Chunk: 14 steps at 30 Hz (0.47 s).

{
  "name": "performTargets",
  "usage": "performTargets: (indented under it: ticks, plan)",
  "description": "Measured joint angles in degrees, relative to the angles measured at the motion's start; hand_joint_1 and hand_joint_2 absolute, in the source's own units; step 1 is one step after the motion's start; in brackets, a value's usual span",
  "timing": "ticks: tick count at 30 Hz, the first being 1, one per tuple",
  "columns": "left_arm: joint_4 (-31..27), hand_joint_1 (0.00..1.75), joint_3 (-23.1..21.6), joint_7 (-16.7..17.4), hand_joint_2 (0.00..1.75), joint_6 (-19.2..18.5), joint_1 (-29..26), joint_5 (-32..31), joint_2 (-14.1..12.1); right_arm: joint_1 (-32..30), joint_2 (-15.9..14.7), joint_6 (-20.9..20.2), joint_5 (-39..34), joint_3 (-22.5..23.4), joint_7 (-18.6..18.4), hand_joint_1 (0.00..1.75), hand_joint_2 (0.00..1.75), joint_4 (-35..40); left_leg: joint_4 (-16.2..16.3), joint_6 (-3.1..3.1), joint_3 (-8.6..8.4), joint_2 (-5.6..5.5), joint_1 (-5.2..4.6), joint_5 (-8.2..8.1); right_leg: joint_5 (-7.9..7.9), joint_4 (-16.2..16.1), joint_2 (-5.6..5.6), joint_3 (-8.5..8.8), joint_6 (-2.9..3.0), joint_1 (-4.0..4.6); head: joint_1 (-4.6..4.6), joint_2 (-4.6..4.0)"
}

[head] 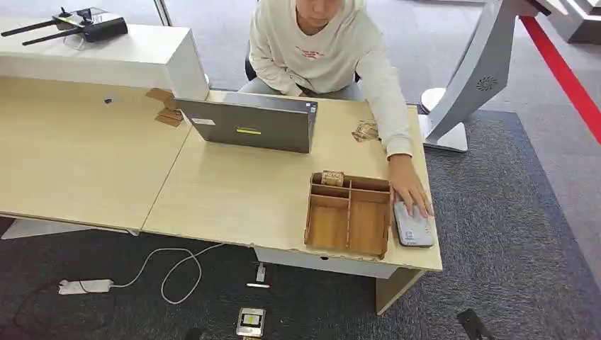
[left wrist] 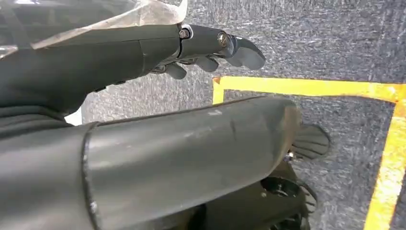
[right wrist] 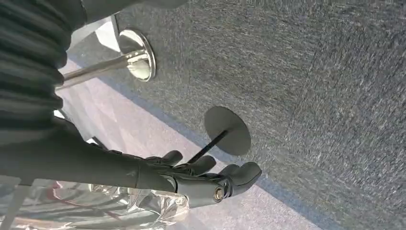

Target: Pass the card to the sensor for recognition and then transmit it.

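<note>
One light wooden desk. On it: one grey laptop at twelve o'clock, one wooden tray with four compartments at four o'clock, and one white sensor just beside the tray. One person sits behind the desk, one hand touching the sensor. One black router at ten o'clock. On the floor: one white power strip. Two robot hands: left hand and right hand, both empty.

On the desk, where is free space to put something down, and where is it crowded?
Bare desktop lies between the laptop and the wooden tray, running to the near edge. The left desk section is bare too. The right end is crowded: tray, white reader, and a person's hand on it.
</note>
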<state>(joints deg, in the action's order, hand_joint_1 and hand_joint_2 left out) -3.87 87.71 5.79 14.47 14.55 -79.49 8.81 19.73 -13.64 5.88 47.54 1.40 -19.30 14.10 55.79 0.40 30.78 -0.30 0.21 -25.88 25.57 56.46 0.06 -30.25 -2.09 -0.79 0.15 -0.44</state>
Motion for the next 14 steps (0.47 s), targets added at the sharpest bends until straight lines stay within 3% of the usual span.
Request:
performTargets:
  ticks: [14]
  plan:
    - [0.55,0.00,0.00,-0.37,0.00,0.76,-0.45,1.80,-1.75,-0.46,0.24,-1.84,0.31,-1.92,-0.63,0.00,1.75,0.00,0.00,0.00,-0.01,0.00,0.00,0.00,0.00,0.00,0.00,0.00,0.00,-0.01,-0.02,0.00]
